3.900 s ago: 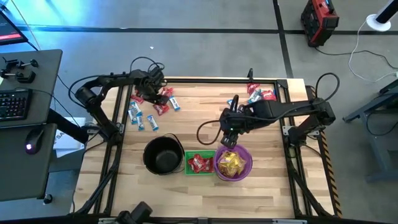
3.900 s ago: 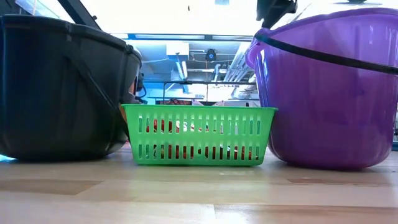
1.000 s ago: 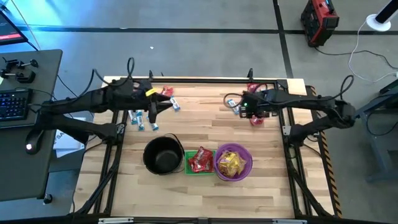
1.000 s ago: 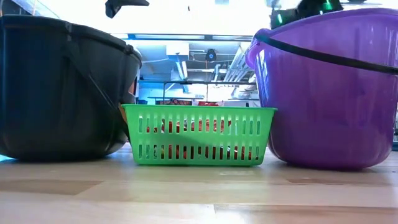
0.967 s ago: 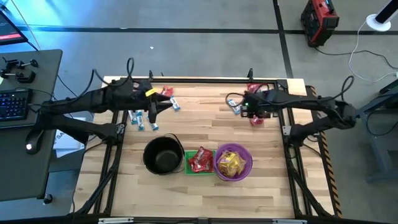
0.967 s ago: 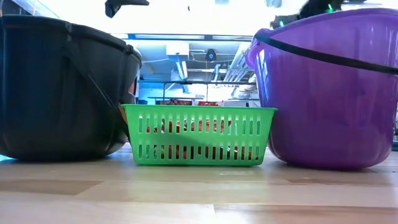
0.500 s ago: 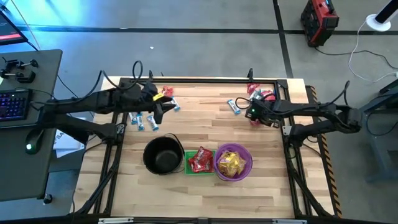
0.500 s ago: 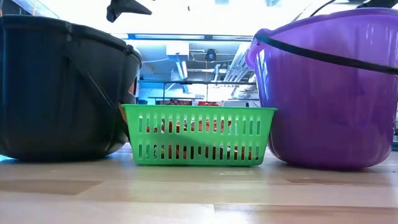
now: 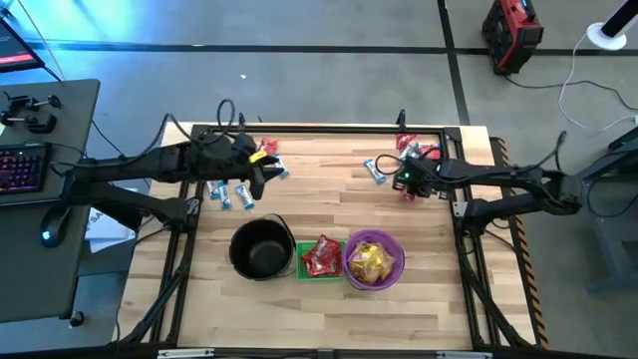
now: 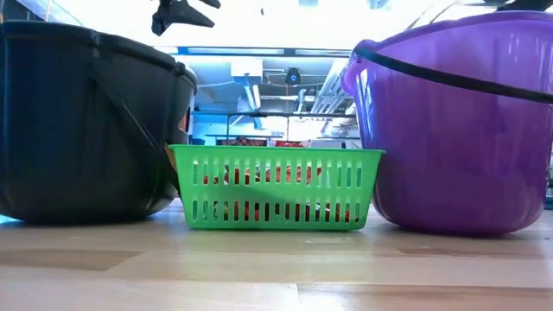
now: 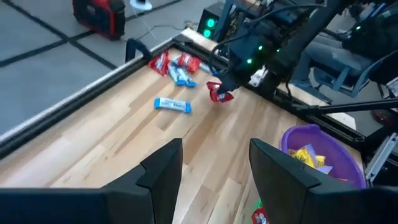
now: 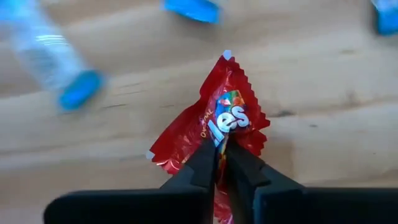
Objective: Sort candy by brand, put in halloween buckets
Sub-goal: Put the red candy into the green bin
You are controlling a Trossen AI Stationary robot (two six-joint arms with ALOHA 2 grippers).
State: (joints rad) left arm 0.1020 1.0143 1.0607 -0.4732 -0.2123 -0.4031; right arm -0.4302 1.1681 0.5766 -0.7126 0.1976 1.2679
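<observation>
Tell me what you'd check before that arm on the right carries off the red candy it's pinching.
1. Right gripper shut on the red crinkly candy packet: ok.
2. Only one packet pinched: ok.
3. Square green slatted basket already holds red packets, so it suits: ok.
4. Round purple plastic bucket holds yellow packets only: ok.
5. Left gripper, open, hangs above the far left of the table, away from the basket: ok.
6. Firmness of the pinch: cannot tell.

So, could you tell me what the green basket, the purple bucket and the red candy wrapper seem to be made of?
Green basket: likely rigid moulded plastic, with slotted walls. Purple bucket: smooth, slightly translucent plastic, glossy. Red candy wrapper: thin shiny film, crinkled, with serrated ends, pinched in the right gripper.
</observation>
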